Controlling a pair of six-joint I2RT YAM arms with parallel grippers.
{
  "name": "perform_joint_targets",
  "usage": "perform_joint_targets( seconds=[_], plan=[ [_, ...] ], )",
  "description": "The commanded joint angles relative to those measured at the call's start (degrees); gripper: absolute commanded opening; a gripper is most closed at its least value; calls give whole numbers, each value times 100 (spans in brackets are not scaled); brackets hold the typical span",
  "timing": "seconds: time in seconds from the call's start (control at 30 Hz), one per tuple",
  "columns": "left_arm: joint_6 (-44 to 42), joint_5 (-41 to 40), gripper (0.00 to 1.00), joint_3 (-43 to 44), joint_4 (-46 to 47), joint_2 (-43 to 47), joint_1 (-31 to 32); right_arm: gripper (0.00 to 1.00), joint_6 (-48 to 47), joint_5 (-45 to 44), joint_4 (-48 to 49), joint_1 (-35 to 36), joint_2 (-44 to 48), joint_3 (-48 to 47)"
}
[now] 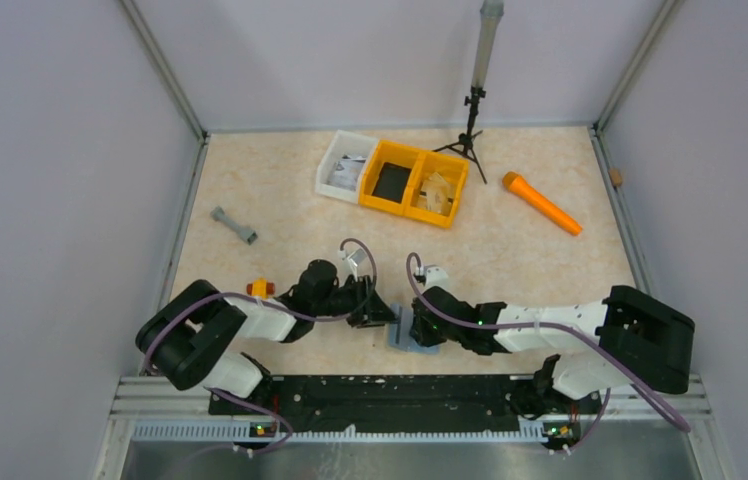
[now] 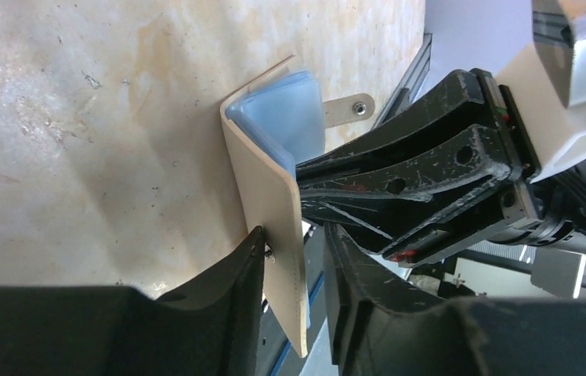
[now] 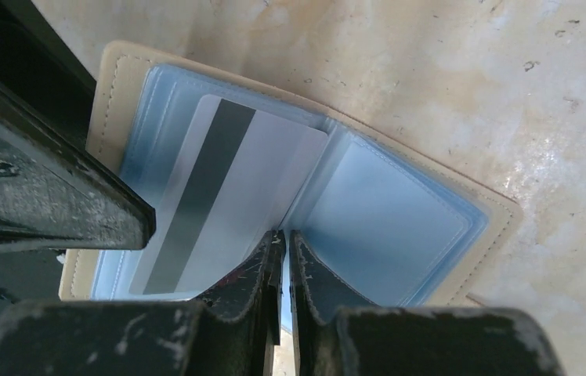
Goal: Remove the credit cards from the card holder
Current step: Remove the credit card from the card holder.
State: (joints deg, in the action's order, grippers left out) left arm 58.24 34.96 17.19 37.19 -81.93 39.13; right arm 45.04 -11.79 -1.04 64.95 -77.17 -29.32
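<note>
Closest to the right wrist lens, your right gripper [image 3: 282, 239] has its two black fingers pressed nearly together, with only a sliver of gap, and they pinch what looks like a thin clear leaf at the fold of the card holder [image 3: 399, 211]. You have the holder lying open beneath them, tan rim outside and pale blue plastic sleeves inside. One credit card [image 3: 219, 196], white with a dark stripe down it, sits in the left-hand sleeve, and the right-hand sleeve shows only plastic. Your left gripper [image 2: 294, 235] straddles the tan cover, which stands tilted up off the table [image 1: 270, 190]. One finger touches the cover's outer face, the other stands just beside the inner face with a gap showing, so that pincer is loosened rather than clamped. From the top view you can see the holder near the front edge of the table, between the two grippers and just beyond the base rail. Well apart at the back you have a white bin [image 1: 345, 165] touching the yellow bins [image 1: 415, 180], a tripod stand [image 1: 470, 130] behind them, an orange tool [image 1: 542, 203] to the right and a grey dumbbell-shaped piece [image 1: 234, 225] to the left.
</note>
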Motion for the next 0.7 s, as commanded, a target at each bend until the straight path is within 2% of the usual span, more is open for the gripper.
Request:
perform_joint_targets(
  seconds=[0.0, 0.1, 0.17, 0.33, 0.57, 0.67],
  plan=[
    [16, 263, 39, 28, 513, -210, -2, 9, -10, 124, 66, -39, -97, 51],
    [-317, 52, 48, 183, -331, -168, 9, 9, -23, 116, 55, -39, -84, 21],
    [-449, -22, 48, 242, -598, -89, 10, 9, -37, 116, 38, -43, -79, 6],
    [-524, -18, 28, 317, -757, -56, 11, 9, -47, 104, 57, -41, -14, 28],
    [-400, 201, 24, 378, -341, -529, 34, 9, -21, 26, 209, -35, 349, 206],
    [-400, 220, 9, 384, -283, -610, 35, 9, 4, -26, 123, -42, 430, 202]
  ],
)
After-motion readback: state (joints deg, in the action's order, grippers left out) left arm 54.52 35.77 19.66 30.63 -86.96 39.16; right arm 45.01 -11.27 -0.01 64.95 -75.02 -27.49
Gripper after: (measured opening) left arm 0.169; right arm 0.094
